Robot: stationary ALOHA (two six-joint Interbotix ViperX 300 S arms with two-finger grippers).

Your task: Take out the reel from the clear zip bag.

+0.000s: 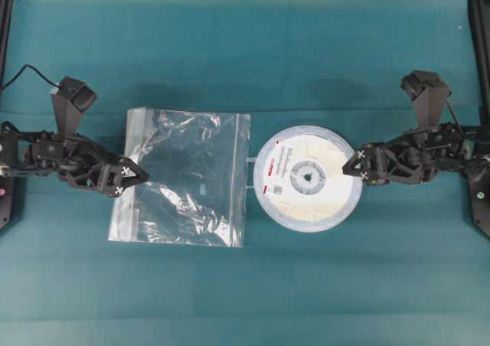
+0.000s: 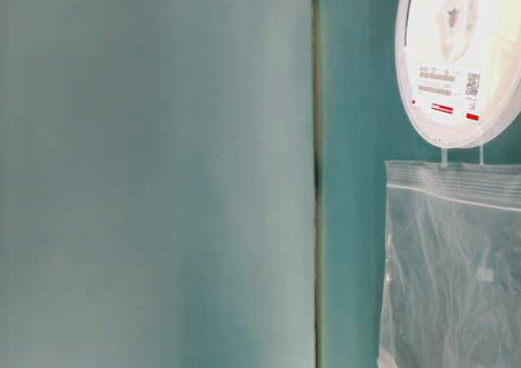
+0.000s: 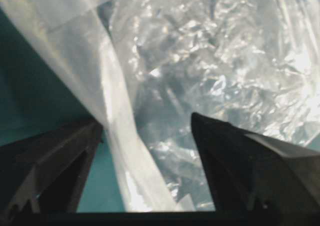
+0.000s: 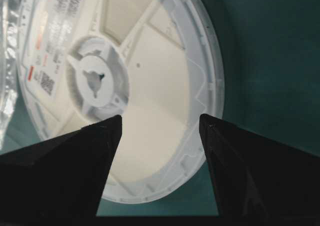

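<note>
You have the reel [image 1: 308, 179] lying flat on the teal table [image 1: 230, 300], wholly outside the clear zip bag [image 1: 184, 177], just to the right of the bag's zip edge. Two thin tabs on the reel's left rim reach toward that zip strip; whether they touch it you cannot tell. The bag lies limp and crinkled to the left, with nothing inside it.

Your right gripper [image 1: 351, 167] sits over the reel's right rim with its jaws spread wide, the disc showing between them in the wrist view and nothing pinched. Your left gripper [image 1: 142, 176] stands at the bag's left edge, jaws also apart, with the film running loose between the fingers [image 3: 235, 161] and not clamped.

Judging by its look, the reel is light but stiff, a thin flat disc with smooth plastic faces that could slide. Take it by the rim, one finger above and one below, rather than at the hub. The bag is soft, slippery film; pinch it only at an edge or corner. The task looks essentially done.
</note>
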